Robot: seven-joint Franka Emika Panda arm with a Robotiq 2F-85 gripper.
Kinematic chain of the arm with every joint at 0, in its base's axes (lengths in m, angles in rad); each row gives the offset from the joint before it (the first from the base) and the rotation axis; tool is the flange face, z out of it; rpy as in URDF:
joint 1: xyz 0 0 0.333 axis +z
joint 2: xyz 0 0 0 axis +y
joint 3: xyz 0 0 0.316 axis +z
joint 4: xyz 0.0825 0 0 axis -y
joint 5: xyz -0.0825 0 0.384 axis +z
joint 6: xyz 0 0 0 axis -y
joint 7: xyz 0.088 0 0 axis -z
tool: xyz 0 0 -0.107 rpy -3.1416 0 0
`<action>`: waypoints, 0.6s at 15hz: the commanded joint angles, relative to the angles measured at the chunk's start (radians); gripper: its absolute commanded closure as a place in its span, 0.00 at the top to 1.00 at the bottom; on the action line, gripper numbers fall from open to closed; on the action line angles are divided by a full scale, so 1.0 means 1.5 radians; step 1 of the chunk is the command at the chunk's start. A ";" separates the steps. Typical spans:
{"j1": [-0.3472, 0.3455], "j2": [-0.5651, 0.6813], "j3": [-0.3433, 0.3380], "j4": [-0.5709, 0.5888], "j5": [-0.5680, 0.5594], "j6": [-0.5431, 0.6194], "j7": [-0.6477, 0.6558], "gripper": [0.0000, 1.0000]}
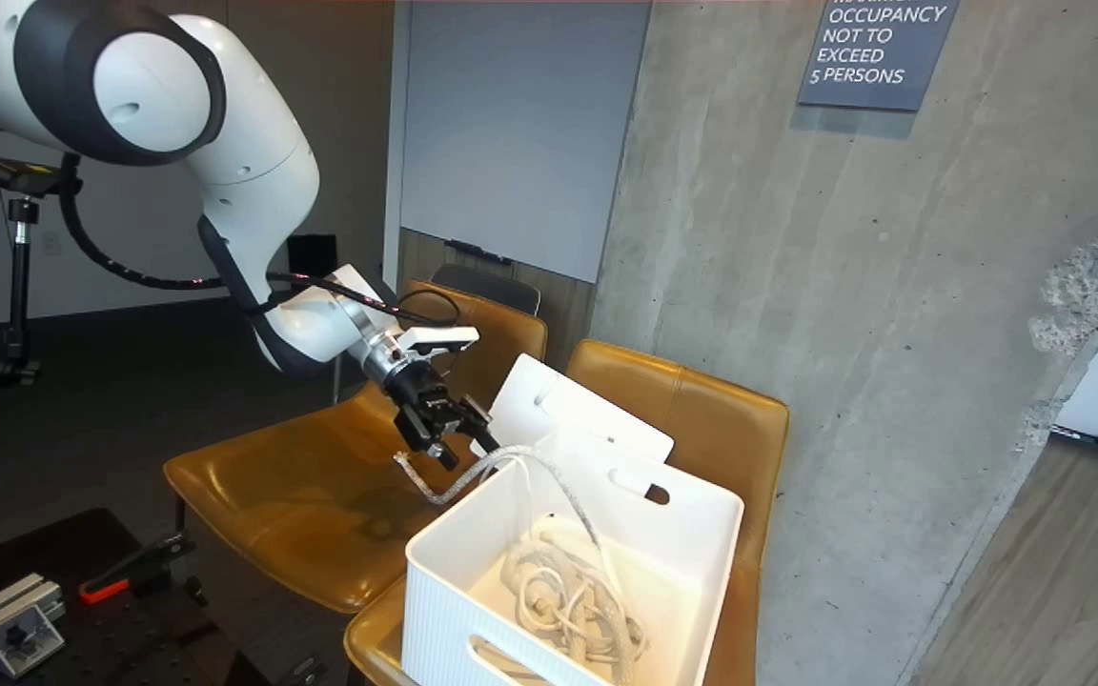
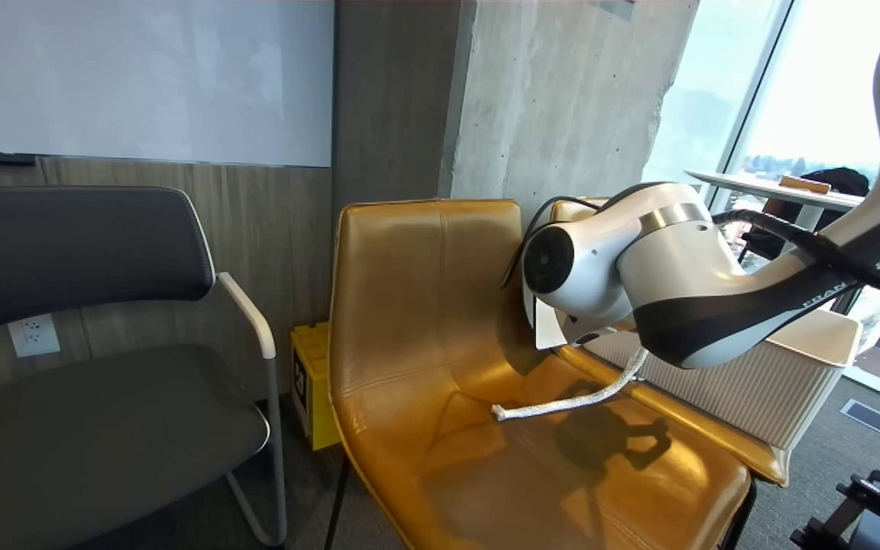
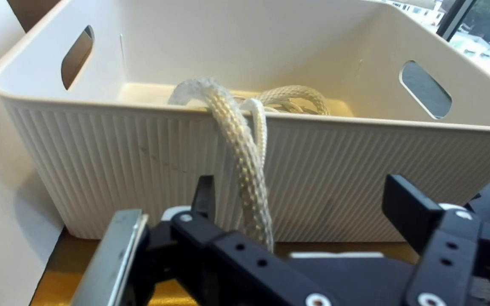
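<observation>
My gripper (image 1: 470, 453) is open and holds nothing. It is outside a white ribbed bin (image 1: 444, 610), facing its side wall, which fills much of the wrist view (image 3: 334, 182). A pale braided rope (image 1: 488, 464) runs over the bin's rim and hangs outside it. In the wrist view the rope (image 3: 245, 165) shows between the two fingertips (image 3: 299, 187), nearer the left one; its lower part is hidden behind that finger. In an exterior view its free end (image 2: 554, 406) is over a tan chair seat, while the gripper is hidden by the arm. More rope (image 1: 563, 595) lies coiled inside the bin.
The bin stands on a tan chair (image 1: 692, 381); another tan chair (image 2: 425, 305) is beside it. A white panel (image 1: 563, 410) leans behind the bin. A dark chair (image 2: 88, 428) and a yellow box (image 2: 321, 389) stand nearby. A concrete wall (image 1: 873, 381) rises behind.
</observation>
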 commanded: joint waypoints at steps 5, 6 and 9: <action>-0.022 0.050 -0.003 0.048 -0.010 0.019 0.057 1.00; -0.023 0.057 -0.004 0.053 -0.010 0.023 0.065 1.00; -0.024 0.075 -0.008 0.075 -0.011 0.029 0.095 0.72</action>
